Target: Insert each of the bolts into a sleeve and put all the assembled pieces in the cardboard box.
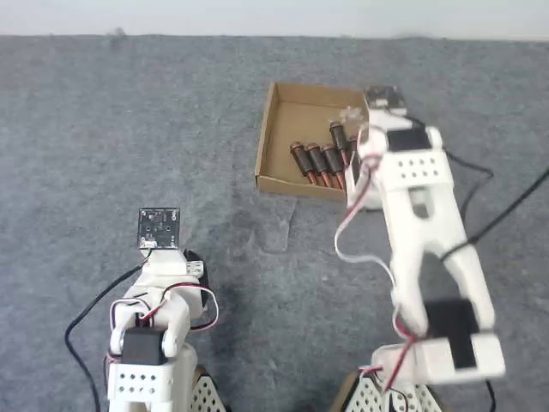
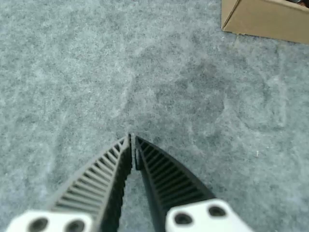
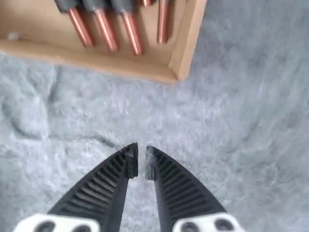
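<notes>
The cardboard box lies at the far middle of the grey carpet, and several assembled pieces, dark sleeves with copper bolt ends, lie side by side in it. In the right wrist view their copper ends point at the box's near wall. My right gripper hangs over the carpet just outside the box's near right corner, fingers almost together with nothing between them. My left gripper is shut and empty above bare carpet at the near left, a corner of the box far ahead.
The right arm stretches from its base at the near right up to the box, with cables trailing beside it. The left arm is folded over its base at the near left. Wrinkled carpet spreads between them.
</notes>
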Tool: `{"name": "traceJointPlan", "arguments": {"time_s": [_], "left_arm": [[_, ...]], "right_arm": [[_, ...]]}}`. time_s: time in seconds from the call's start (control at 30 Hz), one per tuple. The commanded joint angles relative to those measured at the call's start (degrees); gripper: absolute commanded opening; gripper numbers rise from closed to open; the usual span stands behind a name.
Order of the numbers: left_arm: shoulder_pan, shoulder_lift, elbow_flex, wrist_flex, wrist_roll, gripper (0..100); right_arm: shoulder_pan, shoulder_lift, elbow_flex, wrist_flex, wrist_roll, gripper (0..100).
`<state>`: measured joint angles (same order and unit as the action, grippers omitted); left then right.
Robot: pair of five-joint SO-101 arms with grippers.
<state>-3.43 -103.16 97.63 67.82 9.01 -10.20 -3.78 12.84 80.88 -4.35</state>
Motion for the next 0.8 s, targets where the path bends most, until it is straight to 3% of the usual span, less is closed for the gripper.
{"name": "traceJointPlan", "arguments": {"time_s": [0.0, 0.23, 0.53, 0.77], "left_arm": [[-0.18, -1.23, -1.1, -0.26, -0.18, 1], [-0.18, -1.23, -1.1, -0.26, -0.18, 1], [-0.09, -1.23, -1.1, -0.35, -0.18, 1], [0.0, -1.23, -1.1, -0.35, -0.18, 1]], "right_arm": [[-0.22, -10.95, 12.48, -6.02, -0.53, 0.6], [0.04, -25.36, 34.9, -14.29, -0.35, 0.6], [3.38, -41.45, 53.45, -27.38, -0.09, 0.6], [9.36, -52.62, 62.68, -33.27, 7.82, 0.6]]}}
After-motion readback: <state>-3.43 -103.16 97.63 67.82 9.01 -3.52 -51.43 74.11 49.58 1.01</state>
